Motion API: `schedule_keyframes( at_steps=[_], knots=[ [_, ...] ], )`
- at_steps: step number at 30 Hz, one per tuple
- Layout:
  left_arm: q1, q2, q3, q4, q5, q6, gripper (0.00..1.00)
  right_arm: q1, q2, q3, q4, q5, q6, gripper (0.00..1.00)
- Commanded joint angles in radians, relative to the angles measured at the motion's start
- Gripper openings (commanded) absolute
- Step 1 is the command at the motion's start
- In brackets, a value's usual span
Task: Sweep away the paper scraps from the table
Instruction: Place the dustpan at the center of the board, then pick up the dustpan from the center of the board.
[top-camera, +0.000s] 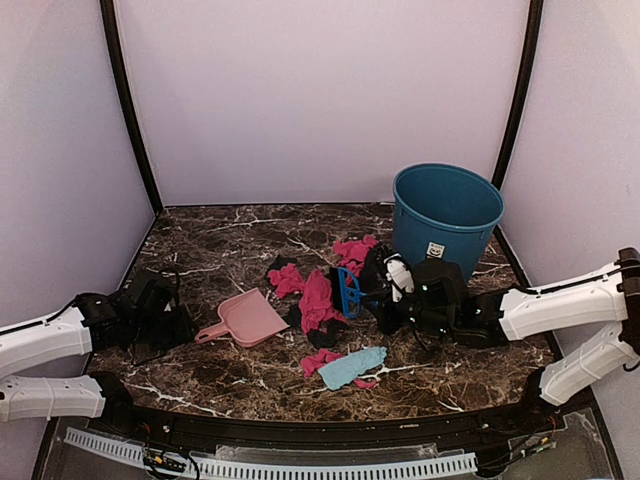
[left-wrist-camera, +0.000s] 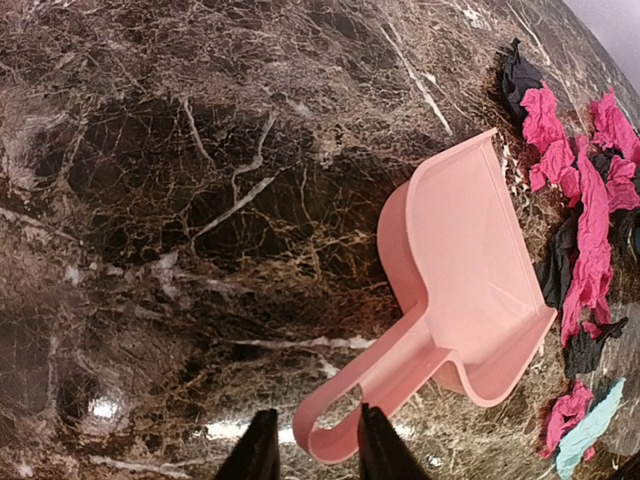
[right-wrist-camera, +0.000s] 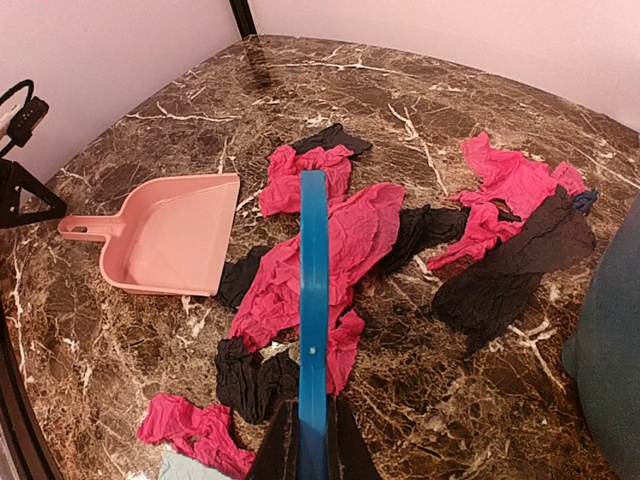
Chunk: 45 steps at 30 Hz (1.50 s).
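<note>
At the left edge of the surface (top-camera: 230, 240), the left claw (left-wrist-camera: 322, 445) lies low behind the dustpan (left-wrist-camera: 470, 290). Its fingers are narrowly parted, with the looped end of the pan's handle between their tips. A sliver of marble shows between one finger and the handle, so this looks like a loose straddle, not a clamp. The pan lies flat with its mouth toward the middle, and no paper is in it.

Just right of the pan's mouth, the paper scraps (top-camera: 318, 300) lie in a loose heap at mid-surface. A few strays sit nearer the front edge. The right claw (right-wrist-camera: 312, 440) is closed on the handle of the blue brush (right-wrist-camera: 313, 300), which reaches out over the heap above the largest pink piece. Behind that arm, at the far right, stands the teal bin (top-camera: 445, 215). None of the inside wall that shows has paper on it.

By my judgement the task has barely begun. Both tools are in position, but every scrap in view is on the marble. Gathering them, loading the pan and tipping it out are all left to do.

There are two claws, one dustpan, one brush and one bin. Among the scraps I count one light blue piece (top-camera: 352, 367), about five pink clumps and four or five black ones. The overlaps in the heap keep the scrap count from being exact.
</note>
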Motion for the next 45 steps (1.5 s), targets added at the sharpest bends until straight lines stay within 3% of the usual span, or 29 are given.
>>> schedule_keyframes(
  at_steps=[1, 10, 19, 32, 45],
  knots=[
    [0.005, -0.025, 0.037, 0.001, -0.014, 0.026, 0.32, -0.002, -0.027, -0.010, 0.048, -0.011, 0.010, 0.00],
    [0.005, -0.097, 0.073, -0.032, 0.025, 0.039, 0.61, -0.003, -0.047, -0.019, 0.050, -0.009, 0.010, 0.00],
    [0.005, -0.278, -0.025, 0.038, 0.084, -0.013, 0.91, -0.002, -0.055, -0.027, 0.060, -0.017, 0.011, 0.00],
    [0.007, -0.208, -0.140, 0.229, 0.172, -0.072, 0.95, 0.000, -0.077, -0.038, 0.064, -0.046, 0.022, 0.00],
    [0.013, -0.260, -0.238, 0.261, 0.120, -0.138, 0.92, -0.002, -0.084, -0.046, 0.066, -0.053, 0.028, 0.00]
  ],
)
